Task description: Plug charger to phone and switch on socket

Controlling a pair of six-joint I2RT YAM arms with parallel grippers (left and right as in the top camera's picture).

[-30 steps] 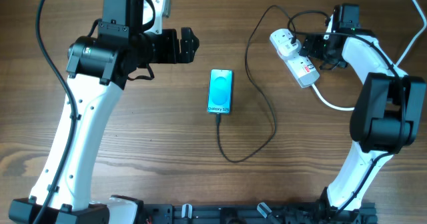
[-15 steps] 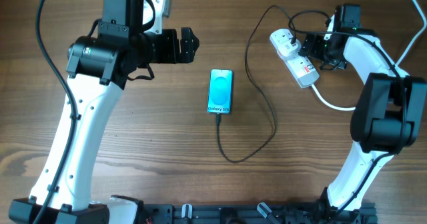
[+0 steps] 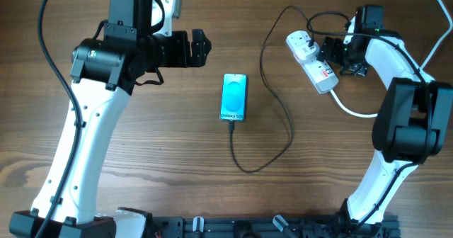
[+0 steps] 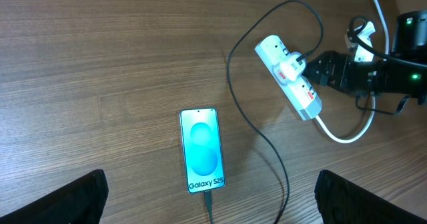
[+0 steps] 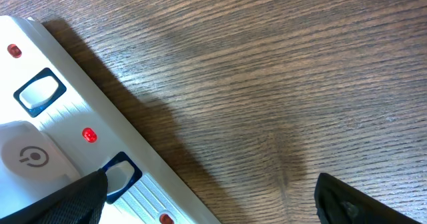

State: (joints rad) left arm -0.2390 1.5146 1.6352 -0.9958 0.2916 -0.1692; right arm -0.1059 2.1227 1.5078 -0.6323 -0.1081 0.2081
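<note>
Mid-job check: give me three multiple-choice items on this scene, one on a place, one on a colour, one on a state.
1. Seen from overhead, where does the socket lie relative to the phone?
A) up and to the right
B) down and to the left
C) directly beneath it

2. What colour is the phone's screen?
A) red
B) turquoise-blue
C) black

3. The left gripper is:
A) shut on the phone
B) shut on the socket
C) open and empty

Answers:
1 A: the overhead view shows the socket up and right of the phone.
2 B: the screen glows turquoise-blue.
3 C: its fingers stand wide apart, holding nothing.
</note>
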